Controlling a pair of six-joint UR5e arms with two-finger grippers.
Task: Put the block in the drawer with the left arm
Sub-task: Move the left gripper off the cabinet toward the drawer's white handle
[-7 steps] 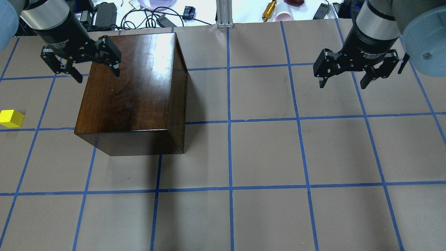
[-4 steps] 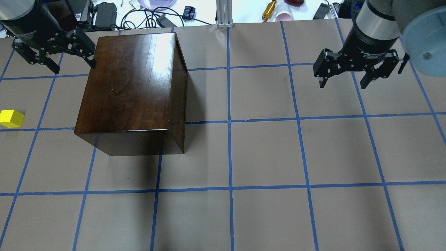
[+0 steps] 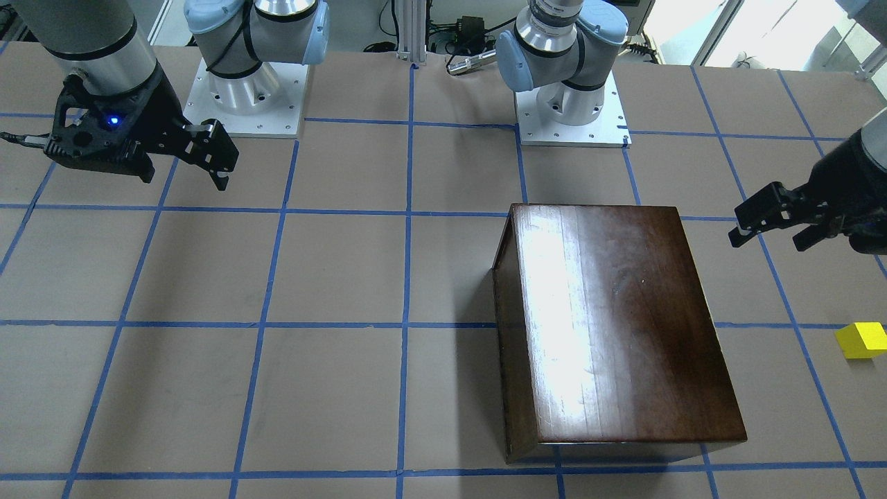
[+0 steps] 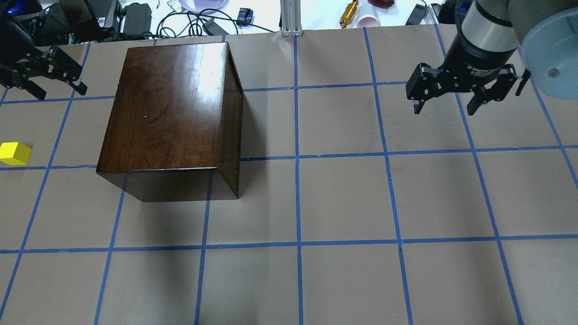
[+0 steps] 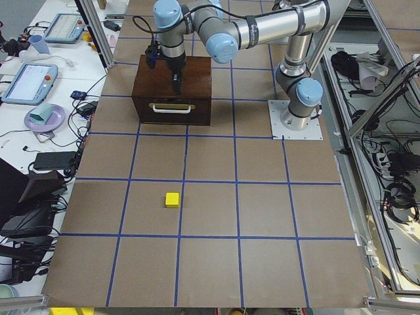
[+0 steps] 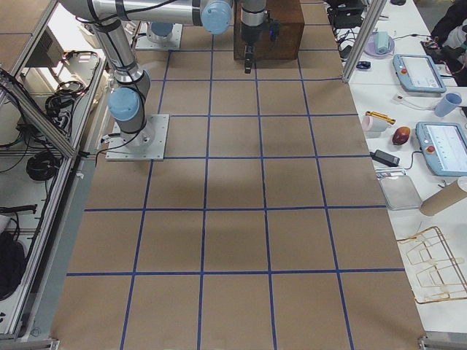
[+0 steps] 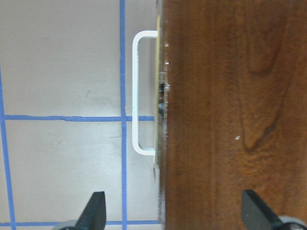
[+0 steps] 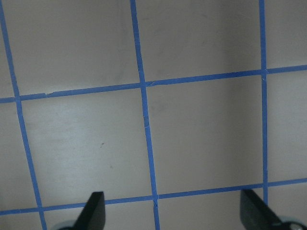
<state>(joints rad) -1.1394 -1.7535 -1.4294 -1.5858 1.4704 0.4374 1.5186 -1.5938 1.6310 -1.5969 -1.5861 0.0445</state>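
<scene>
On table (image 4: 343, 194), block (image 4: 15, 153) well apart from left claw (image 4: 61, 91), jaws spread.

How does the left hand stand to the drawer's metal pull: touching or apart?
Apart. The left wrist view shows the left hand open, its nearer fingertip short of the pull, with a clear gap between them.

The yellow block (image 4: 15, 153) lies on the table (image 4: 343, 194), well apart from the drawer (image 5: 172, 111). The drawer's dark front is shut, its metal pull (image 7: 136, 91) facing the block. The left gripper (image 4: 63, 94) hovers above that pull, jaws spread wide.
</scene>
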